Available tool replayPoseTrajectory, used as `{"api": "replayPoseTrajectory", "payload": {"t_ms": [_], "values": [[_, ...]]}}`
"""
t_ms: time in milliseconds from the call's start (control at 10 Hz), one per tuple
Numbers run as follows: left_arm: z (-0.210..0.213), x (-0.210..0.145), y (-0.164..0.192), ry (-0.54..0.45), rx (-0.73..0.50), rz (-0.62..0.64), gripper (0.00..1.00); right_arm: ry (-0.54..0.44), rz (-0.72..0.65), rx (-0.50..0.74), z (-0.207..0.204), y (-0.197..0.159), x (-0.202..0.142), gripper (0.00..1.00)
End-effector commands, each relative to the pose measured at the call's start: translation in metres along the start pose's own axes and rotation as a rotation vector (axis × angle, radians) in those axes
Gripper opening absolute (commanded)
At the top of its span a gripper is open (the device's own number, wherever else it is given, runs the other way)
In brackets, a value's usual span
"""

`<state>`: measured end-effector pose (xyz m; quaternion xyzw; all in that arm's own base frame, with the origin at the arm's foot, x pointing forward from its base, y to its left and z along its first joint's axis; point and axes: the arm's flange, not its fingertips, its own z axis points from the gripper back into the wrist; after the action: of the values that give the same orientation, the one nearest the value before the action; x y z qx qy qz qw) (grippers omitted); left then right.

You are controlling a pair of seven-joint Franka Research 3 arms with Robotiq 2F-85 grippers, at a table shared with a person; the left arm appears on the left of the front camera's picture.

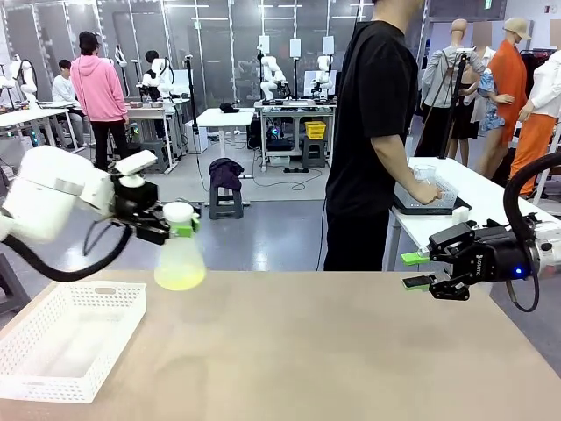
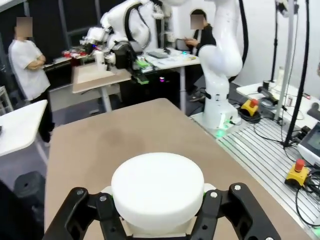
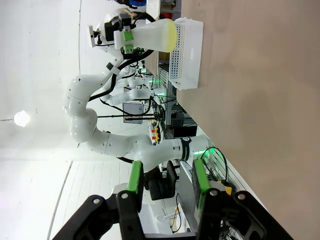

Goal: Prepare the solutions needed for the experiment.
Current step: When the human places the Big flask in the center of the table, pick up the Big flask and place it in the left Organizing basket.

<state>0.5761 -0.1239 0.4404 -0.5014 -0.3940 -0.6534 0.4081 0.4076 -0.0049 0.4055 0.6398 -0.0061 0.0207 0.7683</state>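
Observation:
A frosted conical flask (image 1: 180,259) with a white cap hangs upright above the table's far left part. My left gripper (image 1: 183,227) is shut on its neck. The solutions (image 1: 180,279) form a shallow pale yellow layer in its bottom. In the left wrist view the flask's white cap (image 2: 157,185) sits between the fingers of the left gripper (image 2: 158,201). My right gripper (image 1: 417,270) hovers at the table's far right, open, with nothing between its green pads. The right wrist view looks past the right gripper (image 3: 167,181) to the flask (image 3: 147,36) and its yellow liquid (image 3: 172,35).
A white mesh basket (image 1: 70,338) stands at the table's near left corner. A person in black (image 1: 377,132) stands beyond the far edge, turned to a white side table, hands on a dark tray (image 1: 429,203). The brown tabletop (image 1: 316,351) lies between my arms.

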Motion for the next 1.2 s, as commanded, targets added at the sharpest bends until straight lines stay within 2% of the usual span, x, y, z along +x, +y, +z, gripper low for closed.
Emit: {"api": "replayPoseTrajectory", "payload": {"t_ms": [0,400,500,800,1100], "values": [[0.040,0.012,-0.031,-0.002,0.154,-0.022,0.10,0.001,0.013,0.001,0.000,0.000,-0.001,0.50],[0.129,0.007,-0.091,-0.054,0.358,-0.009,0.10,0.001,0.013,0.001,0.000,0.000,-0.001,0.50],[0.144,-0.002,-0.104,-0.099,0.375,-0.001,0.10,0.001,0.013,0.001,0.000,0.000,-0.001,0.50],[0.170,-0.035,-0.132,-0.181,0.438,0.025,0.10,0.001,0.013,0.001,0.000,0.000,-0.001,0.50],[0.174,-0.070,-0.150,-0.224,0.460,0.043,0.10,0.001,0.013,0.001,0.000,0.000,-0.001,0.50]]}}
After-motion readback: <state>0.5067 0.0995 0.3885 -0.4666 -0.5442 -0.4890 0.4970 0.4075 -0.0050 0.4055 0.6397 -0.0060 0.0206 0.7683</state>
